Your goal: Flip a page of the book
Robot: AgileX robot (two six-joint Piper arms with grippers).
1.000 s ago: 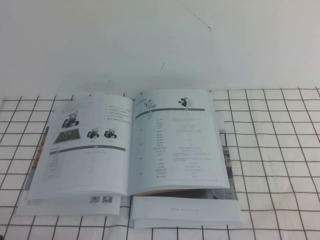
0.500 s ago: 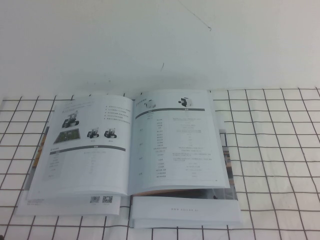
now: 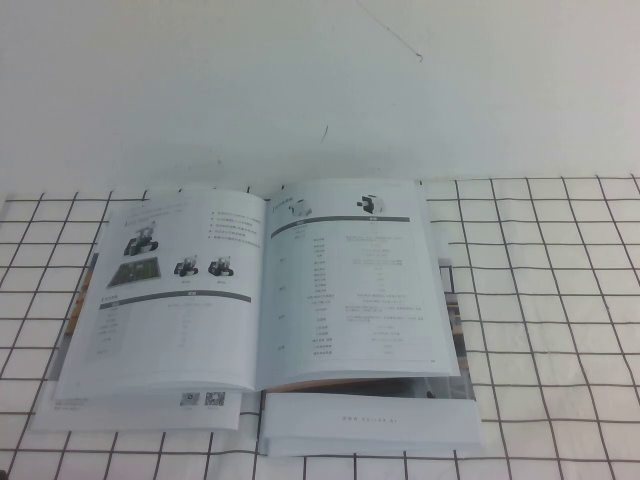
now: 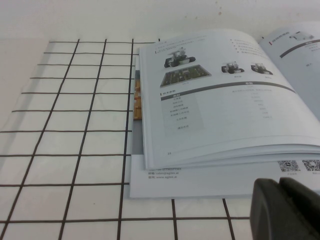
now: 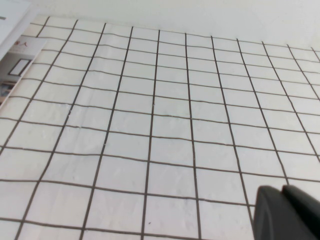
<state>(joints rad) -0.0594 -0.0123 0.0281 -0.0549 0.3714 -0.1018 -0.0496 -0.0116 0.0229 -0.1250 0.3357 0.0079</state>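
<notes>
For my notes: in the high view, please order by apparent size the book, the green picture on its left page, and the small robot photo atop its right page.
1. book
2. green picture
3. small robot photo

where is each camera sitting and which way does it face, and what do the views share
High view: raised on the robot's side, angled down at the open book on the grid cloth; no arm shows.
Left wrist view: low beside the book; left gripper at the frame's edge.
Right wrist view: over bare cloth; shut right gripper, book's corner.
All three share the book and cloth.
</notes>
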